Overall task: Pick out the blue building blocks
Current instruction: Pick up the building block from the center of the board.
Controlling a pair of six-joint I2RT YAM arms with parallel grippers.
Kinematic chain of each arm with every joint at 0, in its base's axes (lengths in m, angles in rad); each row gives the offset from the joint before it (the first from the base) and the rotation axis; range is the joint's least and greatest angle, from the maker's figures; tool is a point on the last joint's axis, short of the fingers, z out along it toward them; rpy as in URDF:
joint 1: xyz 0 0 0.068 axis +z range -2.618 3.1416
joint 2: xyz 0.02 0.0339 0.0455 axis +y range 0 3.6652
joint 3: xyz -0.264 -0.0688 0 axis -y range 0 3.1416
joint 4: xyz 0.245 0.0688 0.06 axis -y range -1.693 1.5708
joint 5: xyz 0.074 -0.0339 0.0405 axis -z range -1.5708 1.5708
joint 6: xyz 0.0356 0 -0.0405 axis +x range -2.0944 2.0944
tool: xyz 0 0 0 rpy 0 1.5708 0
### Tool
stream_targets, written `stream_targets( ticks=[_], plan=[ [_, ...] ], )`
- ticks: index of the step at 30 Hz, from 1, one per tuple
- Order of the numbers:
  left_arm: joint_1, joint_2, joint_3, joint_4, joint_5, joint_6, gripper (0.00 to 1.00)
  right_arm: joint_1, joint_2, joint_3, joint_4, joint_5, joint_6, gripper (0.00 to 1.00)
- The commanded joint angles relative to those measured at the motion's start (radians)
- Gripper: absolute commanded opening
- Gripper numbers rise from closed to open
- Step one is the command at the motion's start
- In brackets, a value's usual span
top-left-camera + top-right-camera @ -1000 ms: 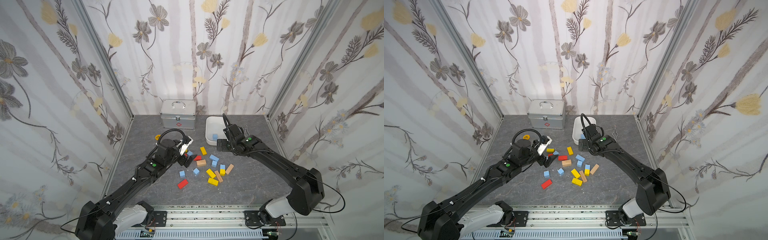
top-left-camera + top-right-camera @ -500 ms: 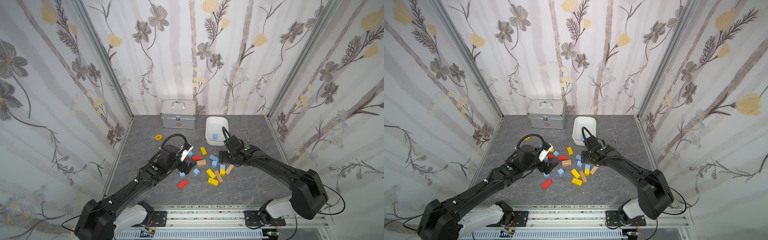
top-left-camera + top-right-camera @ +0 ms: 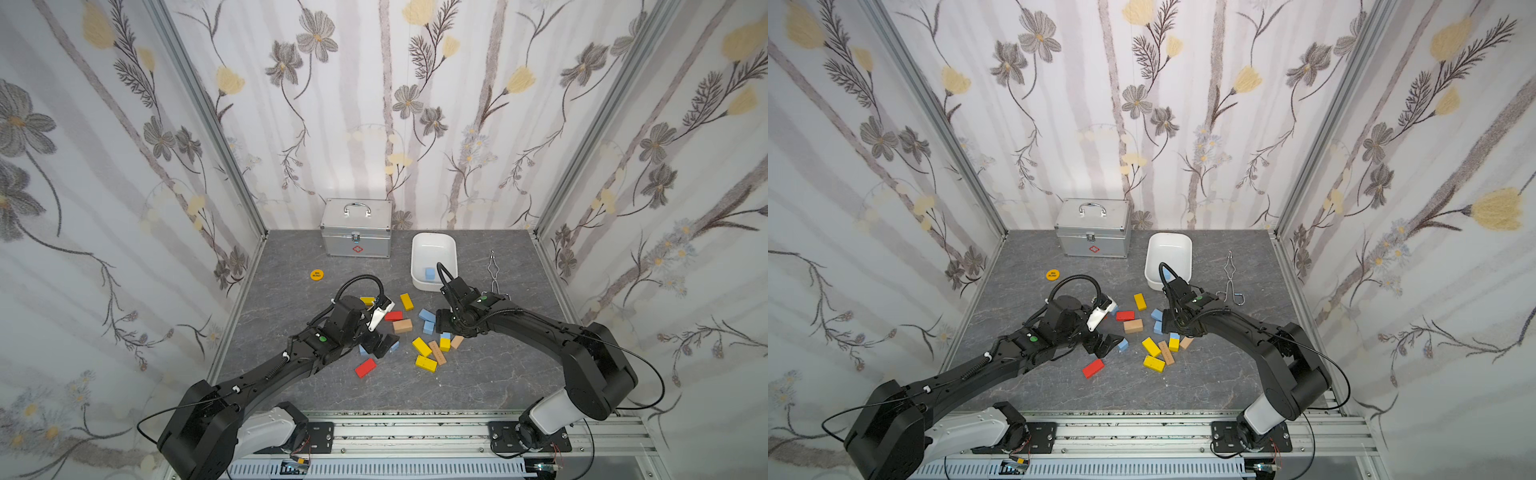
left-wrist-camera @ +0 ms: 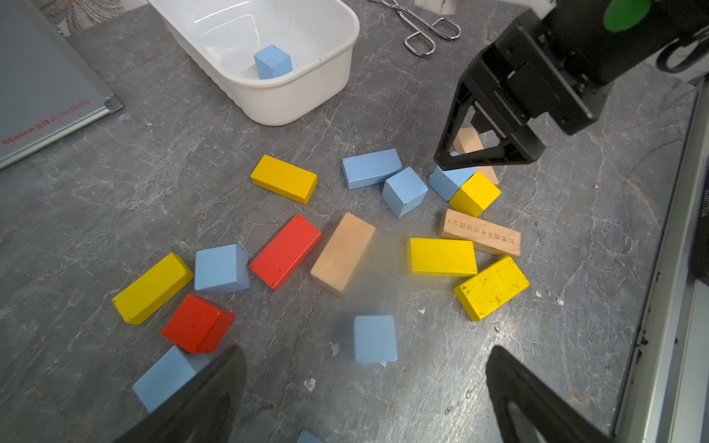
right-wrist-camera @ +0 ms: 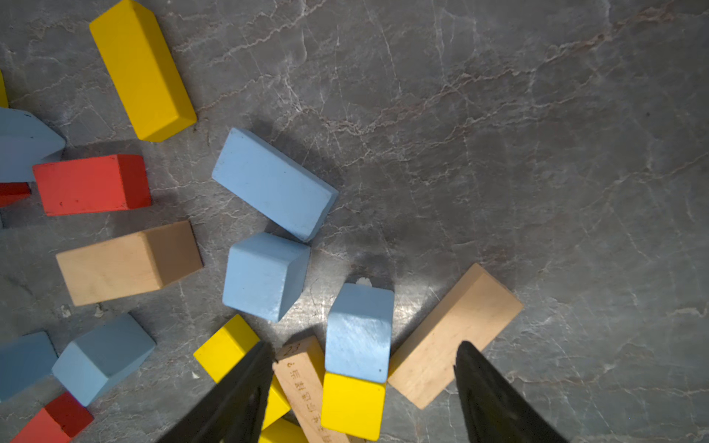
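Your right gripper [image 4: 487, 159] straddles a blue cube [image 5: 358, 326]; jaws half-spread, gripping nothing.
Close clear of the touching yellow cube [image 5: 353, 402]; left gripper [image 3: 380, 345] gapes wide, empty.

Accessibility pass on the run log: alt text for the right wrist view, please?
The right gripper, jaws apart, straddles a light-blue cube butted against a yellow cube, with gaps showing on both sides. Past it lie a second blue cube and a blue brick; a tan block lies alongside on the grey marbled table.
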Motion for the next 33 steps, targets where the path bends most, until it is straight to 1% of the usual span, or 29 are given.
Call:
stream_targets(
  ticks=[1, 5, 14, 22, 28, 33],
  plan=[
    [-0.014, 0.022, -0.001, 0.054, 0.026, -0.011, 1.0, 0.002, 0.024, 0.001, 0.055, -0.03, 0.019, 0.74],
    [-0.018, 0.038, -0.006, 0.072, 0.023, -0.013, 1.0, 0.0, 0.065, 0.016, 0.056, -0.038, 0.017, 0.68],
    [-0.018, 0.059, -0.016, 0.087, 0.031, -0.009, 1.0, 0.0, 0.136, 0.059, 0.031, -0.017, 0.03, 0.62],
    [-0.018, 0.066, -0.011, 0.08, 0.034, 0.004, 1.0, 0.0, 0.16, 0.061, 0.013, 0.006, 0.034, 0.56],
    [-0.019, 0.067, -0.008, 0.078, 0.032, 0.009, 1.0, -0.001, 0.166, 0.062, 0.01, 0.012, 0.036, 0.54],
    [-0.018, 0.069, -0.005, 0.077, 0.034, 0.009, 1.0, -0.001, 0.175, 0.062, 0.01, 0.013, 0.04, 0.5]
  ],
)
